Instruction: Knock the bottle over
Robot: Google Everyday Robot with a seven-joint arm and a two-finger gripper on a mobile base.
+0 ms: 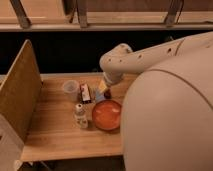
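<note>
The bottle (80, 116) is small, pale and translucent with a white cap, and it stands upright on the wooden table (55, 130) just left of the orange bowl (107, 114). My gripper (103, 91) hangs from the white arm above the table's back, behind the bowl and right of the small dark red-and-white box (85, 93). It is a short way behind and to the right of the bottle and does not touch it.
A clear plastic cup (70, 90) stands left of the box. A tall board panel (19, 95) walls off the table's left side. My white arm and body (170, 105) fill the right of the view and hide the table's right part.
</note>
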